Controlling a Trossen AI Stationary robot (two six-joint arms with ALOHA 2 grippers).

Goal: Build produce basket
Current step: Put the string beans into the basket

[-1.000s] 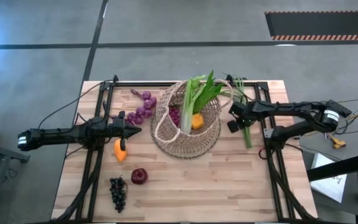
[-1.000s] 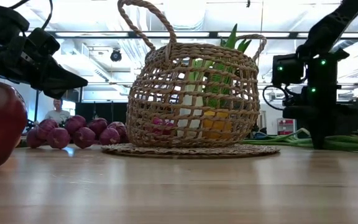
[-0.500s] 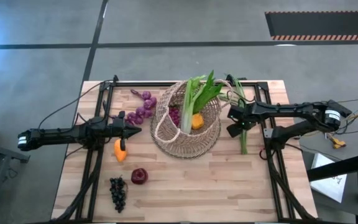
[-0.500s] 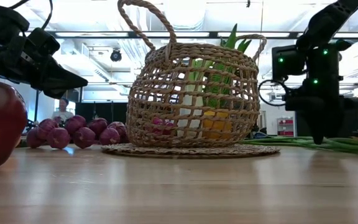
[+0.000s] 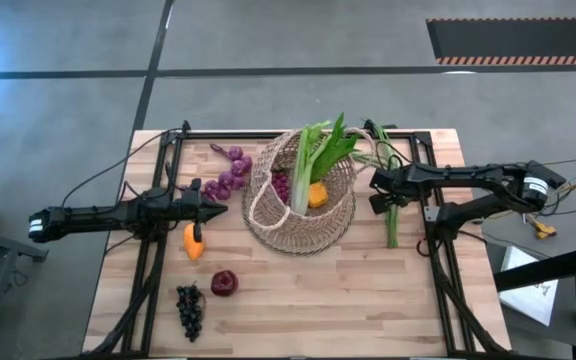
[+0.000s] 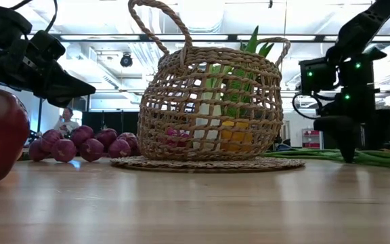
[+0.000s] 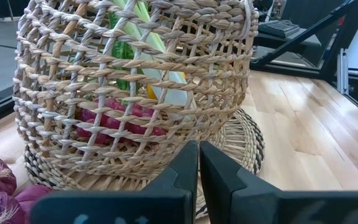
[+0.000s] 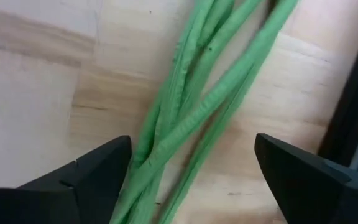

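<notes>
Wicker, open-weave and tan, forms the basket (image 5: 303,203), which stands near the middle of the table (image 5: 368,300), a little toward its far edge. It already holds a leek (image 5: 313,165), an orange fruit (image 5: 317,194) and something dark red. The right gripper (image 5: 381,192) hangs low over the scallions (image 5: 390,215), which lie along the table's right side between the basket and the right frame rail; its fingers (image 8: 86,177) are spread wide, straddling the green stalks (image 8: 197,124) without touching them. The left gripper (image 5: 208,209) waits between the basket and the left edge, its fingers pressed together and holding nothing, pointing at the basket wall (image 7: 135,93).

Step in hand, as judged: grasping the scallions. A sound grasp would descend until the pads flank the whole bundle, then pinch across all the stalks at once, since loose strands could slip free or trail. The lift must clear the basket rim and its loop handle (image 6: 156,20), and the leek leaves stand just beside the entry path.

Still outside the basket: red onions (image 5: 228,175) toward the far-left corner, an orange fruit (image 5: 194,242) beside the left gripper, a dark red apple (image 5: 224,283) and dark grapes (image 5: 189,308) near the front-left edge.
</notes>
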